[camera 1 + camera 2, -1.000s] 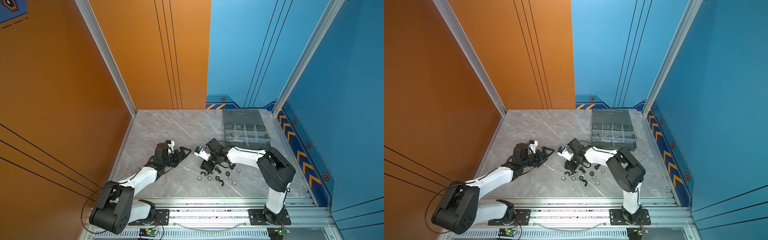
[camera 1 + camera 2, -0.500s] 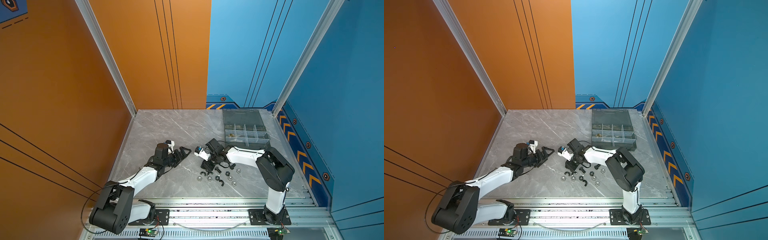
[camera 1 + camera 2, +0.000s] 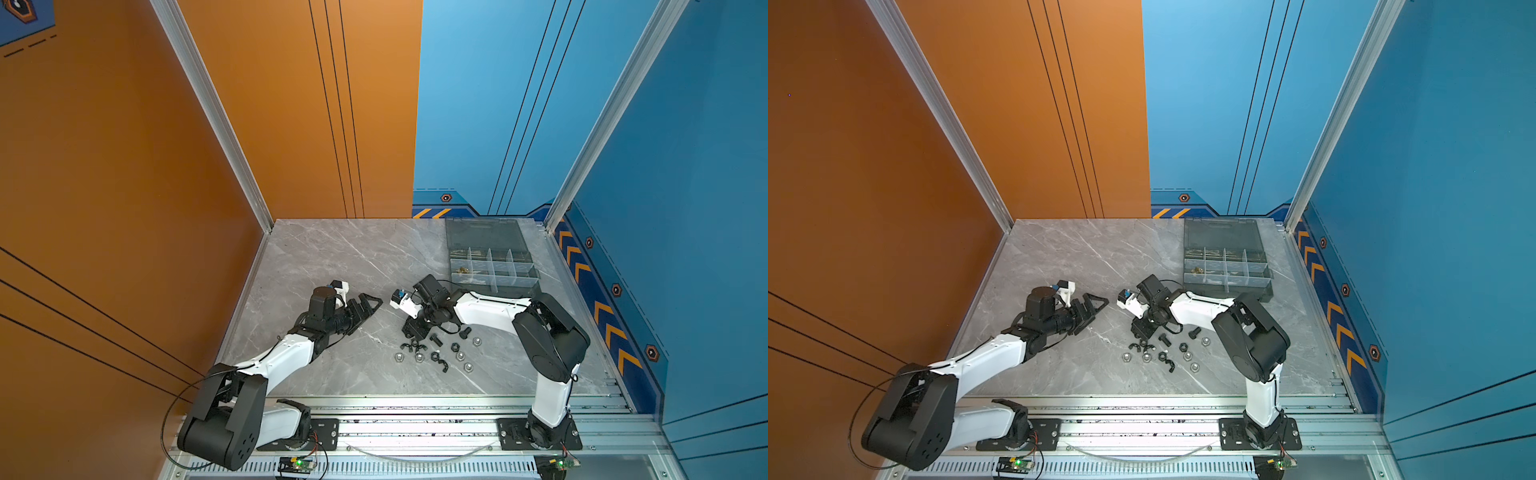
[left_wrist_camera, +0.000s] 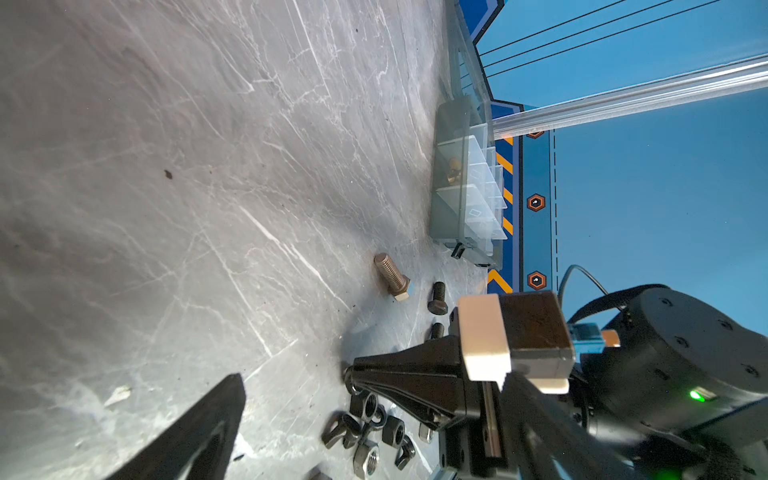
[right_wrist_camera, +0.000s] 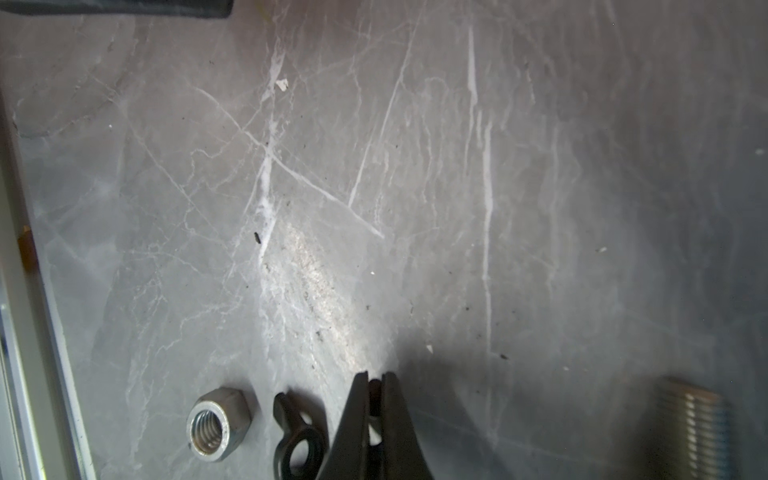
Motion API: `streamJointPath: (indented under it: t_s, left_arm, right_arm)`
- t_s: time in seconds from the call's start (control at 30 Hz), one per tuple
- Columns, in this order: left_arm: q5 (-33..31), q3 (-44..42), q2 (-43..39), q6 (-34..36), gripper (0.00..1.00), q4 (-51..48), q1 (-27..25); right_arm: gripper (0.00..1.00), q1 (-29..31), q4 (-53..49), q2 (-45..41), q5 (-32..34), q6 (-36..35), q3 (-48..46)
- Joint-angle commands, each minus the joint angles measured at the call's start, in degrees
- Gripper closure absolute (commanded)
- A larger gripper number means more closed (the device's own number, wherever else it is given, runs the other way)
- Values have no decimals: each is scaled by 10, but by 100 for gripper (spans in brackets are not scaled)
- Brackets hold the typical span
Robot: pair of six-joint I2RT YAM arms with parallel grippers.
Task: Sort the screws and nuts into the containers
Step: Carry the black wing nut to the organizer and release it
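Down among the nuts (image 3: 434, 355), silver and black ones lie scattered loose on the bench (image 3: 332, 257), well short of the organiser box (image 3: 494, 283). Up close, a silver hex nut (image 5: 218, 424) sits just beside a black wing nut (image 5: 297, 436). Right next to them is the right end effector (image 5: 375, 380), tips down at the bench and pinched together on a small dark part (image 5: 375, 390). Which piece that is, I cannot tell.

The silver bolt (image 4: 392, 278) lies flat on its side near the right end effector, with a short black bolt (image 4: 438, 297) just beside it. Over in the box, the lid is folded back and a few brass nuts (image 3: 462, 271) sit in a left-end compartment.

The left end effector (image 3: 369, 316) is off to the left of the pile, fingers spread apart and holding nothing, pointing across the bench towards the right arm.
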Motion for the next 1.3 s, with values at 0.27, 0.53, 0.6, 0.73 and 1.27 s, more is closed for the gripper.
streamJointPath:
  t_s: [0.27,0.53,0.6,0.73,1.27]
  left_arm:
    - [15,-8,-9,2,2,2,11]
    - [14,-6,-11,1,2,2,12]
    - [17,-5,-11,1,2,2,11]
    - [23,3,-8,6,2,2,4]
    - [21,12,-1,5,2,2,-3]
  right_arm:
    - [98,-95,19,-65,-36,56,30]
    - [100,-225,-6,-91,6,89,59]
    - [100,-250,-27,-82,30,89,81]
    - [100,-288,-79,-55,97,95,135]
    - [100,-337,-136,46,248,113,233]
